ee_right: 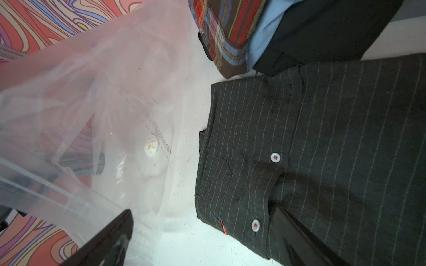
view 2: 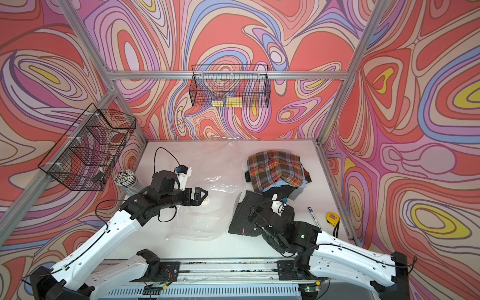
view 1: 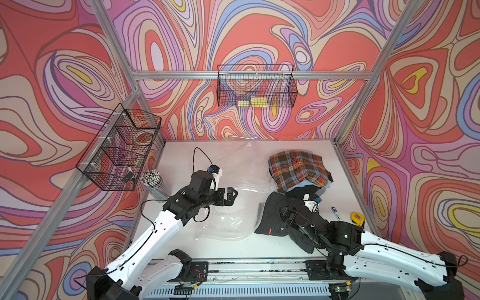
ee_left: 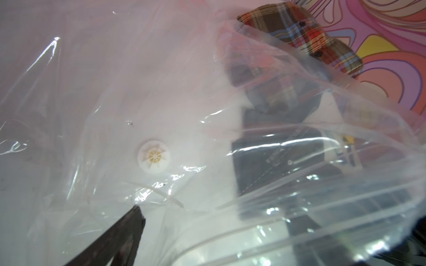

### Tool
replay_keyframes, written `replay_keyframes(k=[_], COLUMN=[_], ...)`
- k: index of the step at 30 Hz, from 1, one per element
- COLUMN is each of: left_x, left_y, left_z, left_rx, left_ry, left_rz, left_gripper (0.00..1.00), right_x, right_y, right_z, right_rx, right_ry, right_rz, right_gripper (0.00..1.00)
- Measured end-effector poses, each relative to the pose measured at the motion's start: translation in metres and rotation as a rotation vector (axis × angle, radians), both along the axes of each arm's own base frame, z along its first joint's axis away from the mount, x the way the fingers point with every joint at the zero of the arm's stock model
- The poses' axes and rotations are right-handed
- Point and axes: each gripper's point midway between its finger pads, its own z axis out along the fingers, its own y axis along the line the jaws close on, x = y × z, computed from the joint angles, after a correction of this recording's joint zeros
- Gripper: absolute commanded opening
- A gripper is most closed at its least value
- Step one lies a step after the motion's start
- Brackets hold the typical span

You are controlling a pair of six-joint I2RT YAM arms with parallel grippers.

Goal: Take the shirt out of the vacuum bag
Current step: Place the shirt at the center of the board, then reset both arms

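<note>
two white arms reach in from the near edge of the tabletop (view 1: 233, 249). the right pincer (ee_right: 202, 211) hangs low with its jaws spread wide and nothing between them; in the right wrist view one finger (ee_right: 299, 239) shows over a dark grey pinstriped shirt (view 1: 270, 220) and the other over the edge of the vacuum bag (view 1: 233, 181). the shirt lies folded flat on the tabletop, outside the bag and just beside it, with a strip of bare white surface between them in that view. right of the shirt lie a blue-capped marker (view 1: 337, 213) and a yellow tape measure (view 1: 358, 217). the left pincer (view 1: 231, 195) is also released, jaws apart, poised over the crumpled clear bag, which sprawls across the middle of the tabletop. the bag's round white valve (ee_left: 153, 157) sits close ahead of that pincer's fingertip (ee_left: 132, 218). farther back on the right is a pile of folded clothes with a plaid shirt (view 1: 298, 168) on top. a bundle of white-tipped sticks (view 1: 152, 178) stands at the left edge. two black wire baskets hang beyond, one on the left rail (view 1: 117, 148) and one on the back rail (view 1: 257, 87).
</note>
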Motion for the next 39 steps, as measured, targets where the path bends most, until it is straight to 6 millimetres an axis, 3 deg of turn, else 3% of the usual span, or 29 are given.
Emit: replay_keyframes(k=[6,11,14,17,22,27,30,33,36,39], left_x=[-0.017,-0.028,-0.033,-0.03,-0.004,0.017,0.036,0.057,0.067,0.073], left_y=[-0.011,-0.001,0.023,0.06,0.117,0.141,0.139,0.147,0.17,0.183], left_z=[0.031,0.057,0.084,0.102,0.117,0.12,0.114,0.088,0.061,0.046], left_rx=[-0.155,-0.199,-0.196,-0.113,0.149,0.361,0.456,0.492,0.496,0.522], left_ry=[-0.082,-0.152,-0.283,-0.393,-0.451,-0.434,-0.407,-0.32,-0.246,-0.225], left_rz=[-0.069,-0.041,0.046,0.206,0.488,0.611,0.591,0.57,0.597,0.614], left_gripper=[0.99,0.99,0.99,0.99,0.99,0.99,0.99,0.99,0.99,0.99], right_x=[0.004,0.006,0.011,0.019,0.04,0.065,0.091,0.108,0.13,0.161], right_y=[0.006,0.006,0.004,0.001,-0.013,-0.044,-0.097,-0.144,-0.152,-0.152], right_z=[-0.008,-0.005,0.005,0.022,0.075,0.132,0.158,0.18,0.192,0.191], right_rx=[-0.058,-0.088,-0.107,-0.151,-0.308,-0.428,-0.451,-0.495,-0.56,-0.639], right_ry=[-0.001,-0.018,-0.044,-0.088,-0.219,-0.394,-0.435,-0.47,-0.489,-0.482], right_rz=[0.023,0.033,0.021,-0.001,-0.085,-0.179,-0.324,-0.449,-0.457,-0.428], right_gripper=[0.98,0.98,0.98,0.98,0.98,0.98,0.98,0.98,0.98,0.98])
